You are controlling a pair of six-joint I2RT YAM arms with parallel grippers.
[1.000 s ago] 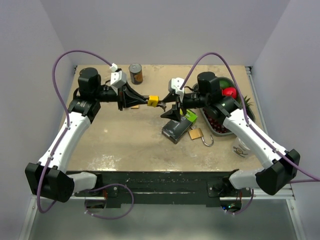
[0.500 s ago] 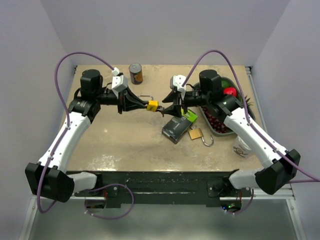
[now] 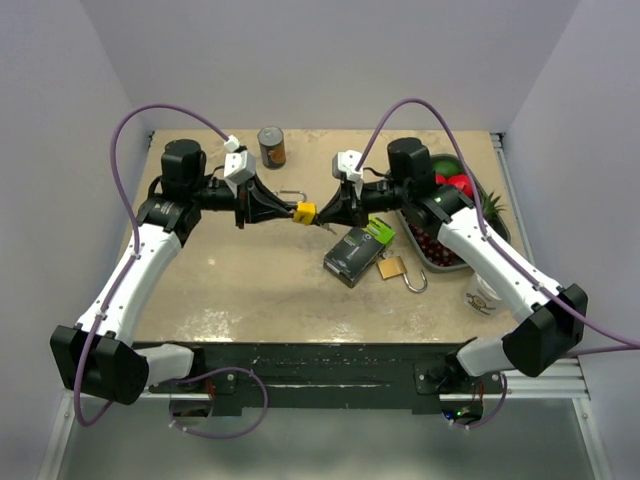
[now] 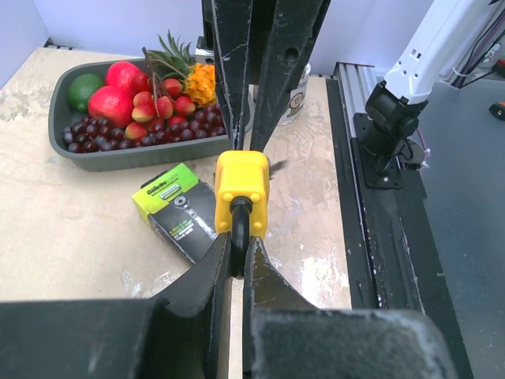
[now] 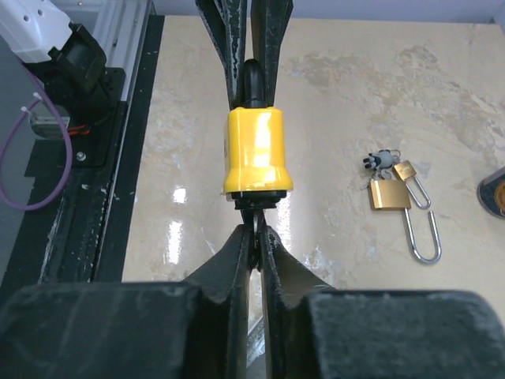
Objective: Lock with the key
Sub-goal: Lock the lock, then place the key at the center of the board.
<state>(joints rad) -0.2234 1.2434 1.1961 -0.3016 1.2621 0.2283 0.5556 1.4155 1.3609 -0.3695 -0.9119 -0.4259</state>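
Above the middle of the tabletop [image 3: 250,290], clear of its surface, I have the yellow padlock [image 3: 305,211] held between both arms. It lies on its side, with its black shackle [image 4: 239,229] pointing toward the left arm and its keyhole end toward the right arm.

My left fingers [image 4: 213,272] are clenched on that shackle, one on each side of the loop, right up against the yellow body. On the other end of the padlock, my right fingers [image 5: 230,264] are pinched together on the key [image 5: 256,213], a thin dark piece that sticks out of the padlock's base. From the right wrist view I see only a sliver of it between the tips, so I cannot tell how far in it sits or how it is turned.

Below the padlock and a little to its right, a green and black box [image 3: 357,250] lies flat. Just beyond the box, farther from the padlock, a brass padlock [image 3: 392,267] rests with its shackle swung open. Well to the right of the yellow padlock sits a grey tray [image 4: 102,158] of fruit. Behind the padlock, toward the back wall, a can [image 3: 271,146] stands upright.
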